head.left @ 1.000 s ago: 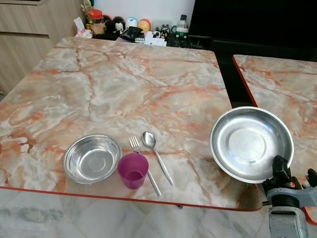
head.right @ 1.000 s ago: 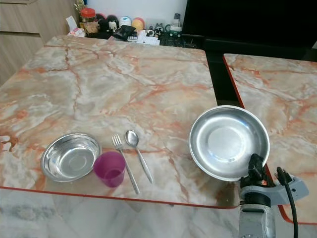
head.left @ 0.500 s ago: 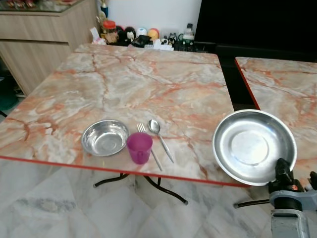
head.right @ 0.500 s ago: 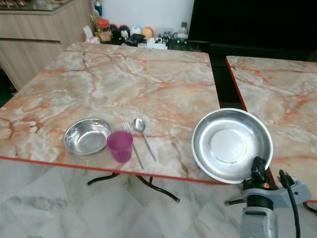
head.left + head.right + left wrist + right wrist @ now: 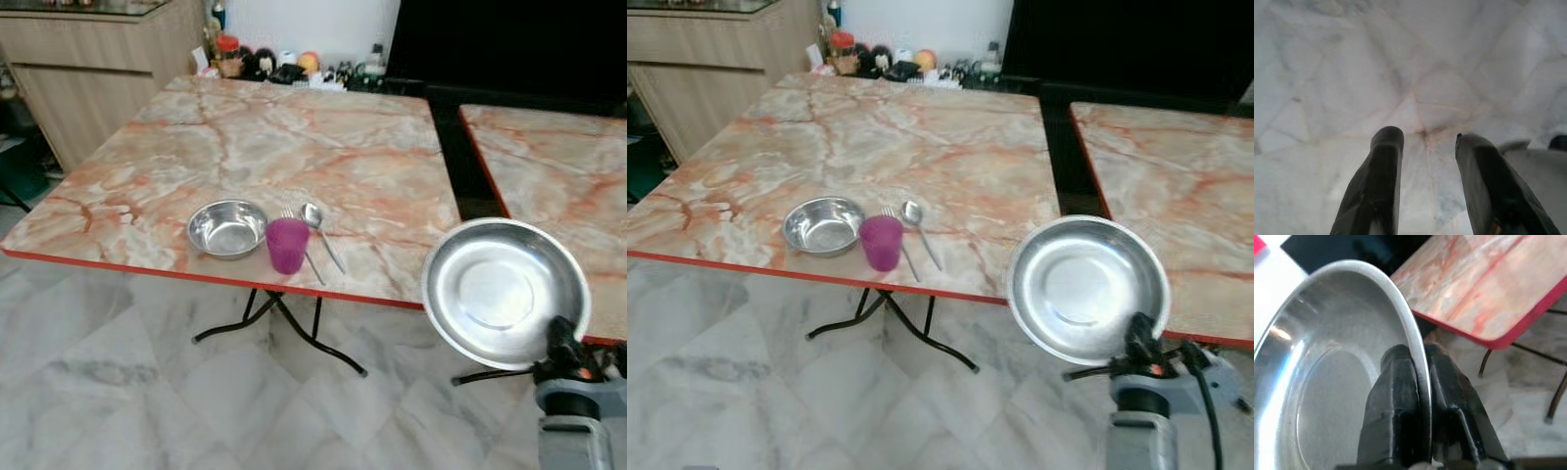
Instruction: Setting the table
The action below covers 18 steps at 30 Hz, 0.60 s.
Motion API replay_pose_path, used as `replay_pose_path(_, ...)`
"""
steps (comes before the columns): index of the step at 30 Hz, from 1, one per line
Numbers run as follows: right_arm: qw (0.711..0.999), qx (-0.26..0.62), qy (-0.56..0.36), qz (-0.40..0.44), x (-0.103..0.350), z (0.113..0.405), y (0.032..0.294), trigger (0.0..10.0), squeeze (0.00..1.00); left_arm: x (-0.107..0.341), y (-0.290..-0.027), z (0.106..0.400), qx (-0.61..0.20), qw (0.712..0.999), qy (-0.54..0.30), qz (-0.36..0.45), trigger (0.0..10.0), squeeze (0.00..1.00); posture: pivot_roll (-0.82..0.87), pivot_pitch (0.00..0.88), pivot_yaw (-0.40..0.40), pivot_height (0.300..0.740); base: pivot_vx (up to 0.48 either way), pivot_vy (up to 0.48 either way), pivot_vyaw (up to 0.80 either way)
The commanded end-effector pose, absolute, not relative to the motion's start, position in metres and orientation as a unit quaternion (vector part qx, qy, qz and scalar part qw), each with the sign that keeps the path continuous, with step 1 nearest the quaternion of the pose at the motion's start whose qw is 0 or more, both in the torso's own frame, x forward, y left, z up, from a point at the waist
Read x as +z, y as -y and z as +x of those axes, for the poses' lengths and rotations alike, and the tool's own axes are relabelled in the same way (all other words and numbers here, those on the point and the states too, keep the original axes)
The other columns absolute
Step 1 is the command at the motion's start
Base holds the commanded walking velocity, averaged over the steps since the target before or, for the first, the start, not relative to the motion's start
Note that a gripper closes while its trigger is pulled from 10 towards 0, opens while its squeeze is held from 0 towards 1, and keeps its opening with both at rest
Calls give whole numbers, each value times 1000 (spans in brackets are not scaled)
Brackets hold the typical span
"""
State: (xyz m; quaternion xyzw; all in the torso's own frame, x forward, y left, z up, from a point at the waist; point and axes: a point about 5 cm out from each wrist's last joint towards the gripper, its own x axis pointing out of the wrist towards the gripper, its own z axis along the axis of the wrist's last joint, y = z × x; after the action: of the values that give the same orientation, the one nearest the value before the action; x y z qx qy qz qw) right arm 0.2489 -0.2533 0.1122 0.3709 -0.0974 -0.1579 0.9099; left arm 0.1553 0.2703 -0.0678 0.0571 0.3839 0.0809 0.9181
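We hold the steel plate [image 5: 505, 292] by its near rim, tilted up so its hollow face turns toward our head camera and its rim stands almost on edge. It hangs in the air off the near right corner of the marble table [image 5: 294, 147], over the floor, in front of the gap between that table and a second marble table [image 5: 558, 166] to its right.

Our right gripper [image 5: 560, 338] comes up from below the plate, the silver forearm rising from the lower right, and its two black fingers [image 5: 1396, 396] are pinched tight on the plate's rim, one on the inner face and one behind.

The right wrist view makes that grip plain, with the rim running between the fingers and the red-edged table corner beyond it.

Near the table's front edge sit a steel bowl [image 5: 227, 227], a purple cup [image 5: 287, 245] just right of it, and a fork [image 5: 299, 243] and spoon [image 5: 318, 227] lying side by side, handles toward us.

Our left gripper [image 5: 1427, 147] points down at pale floor tiles [image 5: 1352, 73], its fingers spread apart and holding nothing.
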Motion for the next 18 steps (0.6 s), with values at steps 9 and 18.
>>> replay_pose_path(9,906,-188,92,367,110,240,255,10000,0,-74,-270,143,82,908,-406,61,10000,0,79,130,-86,740,0,0,0)
replay_pose_path(18,901,-252,47,351,86,217,259,10000,0,-75,-269,140,82,907,-408,60,10000,0,76,139,-90,740,0,0,0)
